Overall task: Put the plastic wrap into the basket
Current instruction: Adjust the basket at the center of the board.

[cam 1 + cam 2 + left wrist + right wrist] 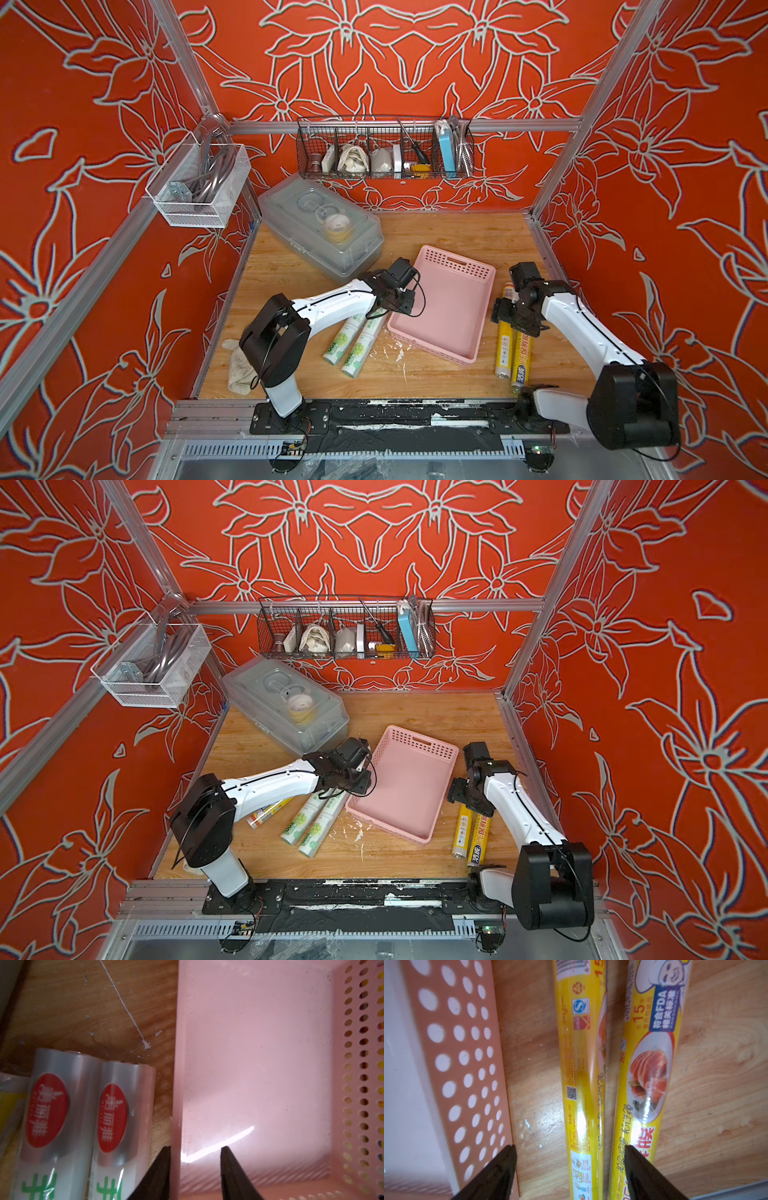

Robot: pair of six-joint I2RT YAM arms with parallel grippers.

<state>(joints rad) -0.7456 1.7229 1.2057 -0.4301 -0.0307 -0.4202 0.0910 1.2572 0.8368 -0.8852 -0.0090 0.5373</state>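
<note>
The left fingers (162, 1172) are standing apart, straddling one wall of the pink basket (351, 1084). Two white-and-green rolls (116, 1118) are lying on the bench (72, 1007) just outside them. The right fingers (500, 1172) are gaping around a yellow roll (581, 1064), with a second yellow roll (648, 1068) lying under the outer finger. A wire basket (374, 176) of tools is hanging on the red wall (415, 62).

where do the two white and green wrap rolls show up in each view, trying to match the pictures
Top view: the white-and-green rolls lie side by side just left of the pink basket.
Top view: same place, beside the basket.
Left wrist: close up, red labels showing, next to the basket's wall.
Right wrist: not in it.
Shared landmark: the pink basket, seen in all four.
</note>
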